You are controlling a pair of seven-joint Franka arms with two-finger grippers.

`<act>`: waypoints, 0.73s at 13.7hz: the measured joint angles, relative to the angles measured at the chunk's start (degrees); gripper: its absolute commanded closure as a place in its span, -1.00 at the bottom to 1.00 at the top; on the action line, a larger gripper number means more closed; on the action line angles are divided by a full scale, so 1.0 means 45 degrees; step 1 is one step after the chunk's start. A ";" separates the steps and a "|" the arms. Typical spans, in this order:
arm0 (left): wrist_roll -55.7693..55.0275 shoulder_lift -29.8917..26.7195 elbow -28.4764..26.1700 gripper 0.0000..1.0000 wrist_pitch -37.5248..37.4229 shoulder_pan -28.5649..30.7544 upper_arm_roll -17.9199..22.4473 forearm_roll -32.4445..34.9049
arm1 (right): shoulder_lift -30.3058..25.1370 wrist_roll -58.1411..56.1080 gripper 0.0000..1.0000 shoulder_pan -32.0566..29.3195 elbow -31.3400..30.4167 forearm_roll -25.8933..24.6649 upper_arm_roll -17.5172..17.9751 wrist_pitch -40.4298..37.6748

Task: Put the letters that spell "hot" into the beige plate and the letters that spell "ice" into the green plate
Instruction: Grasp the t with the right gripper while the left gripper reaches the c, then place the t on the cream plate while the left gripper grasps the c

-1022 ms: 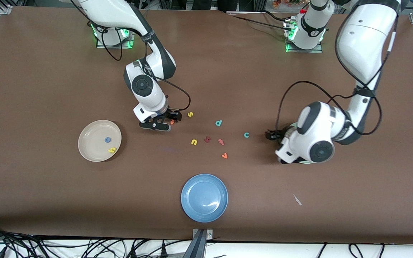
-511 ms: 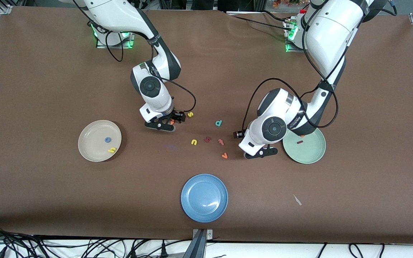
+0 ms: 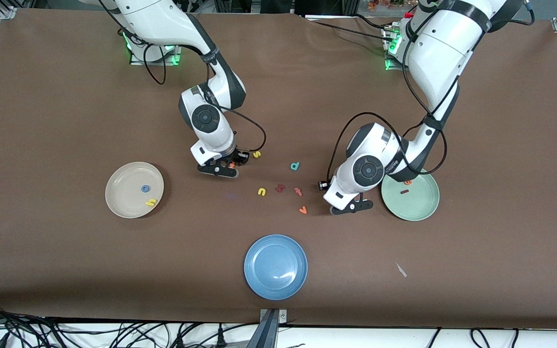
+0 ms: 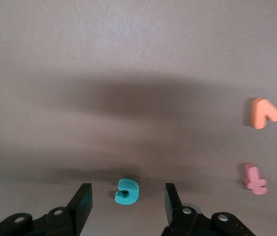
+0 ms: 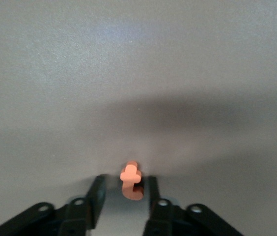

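Hovering low over the table at mid-height of the front view, my right gripper [image 5: 125, 179] has its fingers a narrow gap apart with the orange t [image 5: 131, 181] standing between them. One finger is right against it and the other is a sliver off, so nothing is clamped. The yellow s [image 3: 256, 154] lies just beside this spot.

My left gripper [image 4: 127, 188] is down at the table too, toward the left arm's end of the scattered letters. Its fingers are wide apart and the teal c [image 4: 127, 191] sits between them, clear of both. The orange v [image 4: 263, 113] and a pink letter [image 4: 254, 178] lie nearby.

The beige plate [image 3: 114, 181], toward the right arm's end, holds the blue o [image 3: 145, 188] and the yellow h [image 3: 151, 202]. The green plate [image 3: 421, 205], just beside my left wrist, holds the dark red i [image 3: 404, 192] and the orange e [image 3: 407, 182] (the latter half under my forearm).

A blue plate [image 3: 275, 267] lies in the lower middle of the frame, with nothing in it.
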 measured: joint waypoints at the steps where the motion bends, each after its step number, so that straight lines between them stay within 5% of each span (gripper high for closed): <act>1: -0.0046 0.0010 -0.0211 -0.15 0.0092 -0.0009 -0.0001 0.0000 | 0.0008 0.0000 0.80 0.0000 0.0021 0.0000 -0.0009 0.0000; 7: -0.0140 0.0013 -0.0426 -0.03 0.0415 -0.0182 -0.0014 0.0000 | 0.0037 -0.0018 1.00 0.0005 0.0299 -0.0042 -0.0100 -0.0297; 10: -0.0156 0.0061 -0.0454 0.06 0.0416 -0.0183 -0.0007 0.0098 | -0.0040 -0.1137 1.00 0.0015 0.1623 -0.0388 -0.1081 -0.2701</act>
